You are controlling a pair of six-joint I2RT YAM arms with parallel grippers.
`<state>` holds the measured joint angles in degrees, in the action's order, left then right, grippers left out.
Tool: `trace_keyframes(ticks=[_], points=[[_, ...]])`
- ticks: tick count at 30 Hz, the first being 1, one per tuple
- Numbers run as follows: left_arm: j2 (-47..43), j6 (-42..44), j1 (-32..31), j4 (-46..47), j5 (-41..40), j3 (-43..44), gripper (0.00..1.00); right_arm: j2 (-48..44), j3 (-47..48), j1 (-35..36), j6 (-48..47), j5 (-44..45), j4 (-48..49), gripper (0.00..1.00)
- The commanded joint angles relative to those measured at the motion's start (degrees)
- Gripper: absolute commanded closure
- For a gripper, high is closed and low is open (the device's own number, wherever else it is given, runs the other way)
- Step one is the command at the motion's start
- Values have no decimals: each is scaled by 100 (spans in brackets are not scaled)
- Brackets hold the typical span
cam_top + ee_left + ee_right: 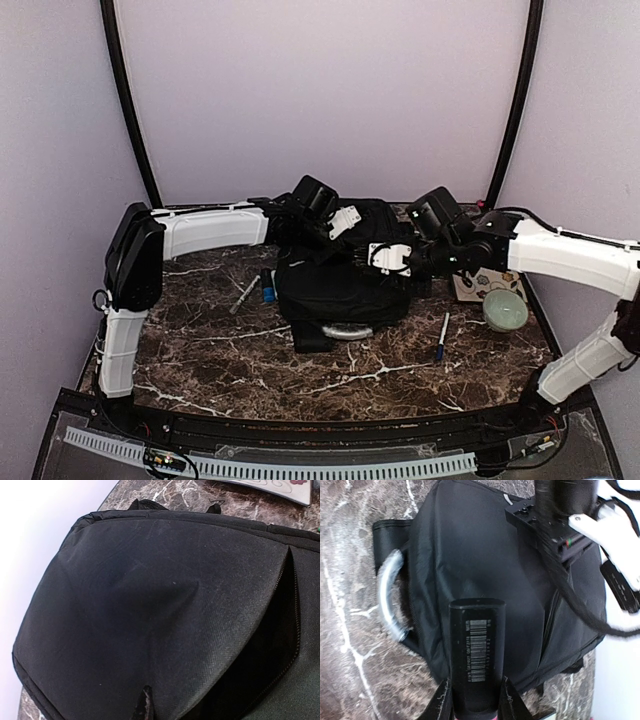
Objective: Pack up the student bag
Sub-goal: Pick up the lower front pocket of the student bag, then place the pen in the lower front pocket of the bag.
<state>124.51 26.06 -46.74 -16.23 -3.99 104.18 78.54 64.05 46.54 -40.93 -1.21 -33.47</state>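
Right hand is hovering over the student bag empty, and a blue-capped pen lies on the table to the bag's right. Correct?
Not empty: the right wrist view shows the right hand shut on a black bar with a barcode label, over the student bag. The blue-capped pen does lie on the table to the bag's right.

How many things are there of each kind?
Backpack: 1
Pens: 2
Small blue thing, unclear: 1
Pale green bowl: 1
Flat patterned card: 1
Black barcoded block in the right gripper: 1
Total: 7
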Motion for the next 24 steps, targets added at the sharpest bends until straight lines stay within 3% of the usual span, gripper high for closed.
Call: trace_keyframes(ticks=[1,5,9,15,24], points=[[-714,-586,-89,-212,974,361,100,468,53,245,-355,827,1039,87],[-776,-813,-81,-261,1269,398,100,1011,114,427,-722,1190,1652,88],[-829,-896,-81,-410,1495,488,100,1514,-329,540,-1273,2162,2471,89],[-893,-1065,-81,-482,1665,540,100,1866,-633,582,-1381,2288,2218,90],[-863,-1304,-81,-381,1849,512,100,1969,8,610,-1504,2453,2582,89]])
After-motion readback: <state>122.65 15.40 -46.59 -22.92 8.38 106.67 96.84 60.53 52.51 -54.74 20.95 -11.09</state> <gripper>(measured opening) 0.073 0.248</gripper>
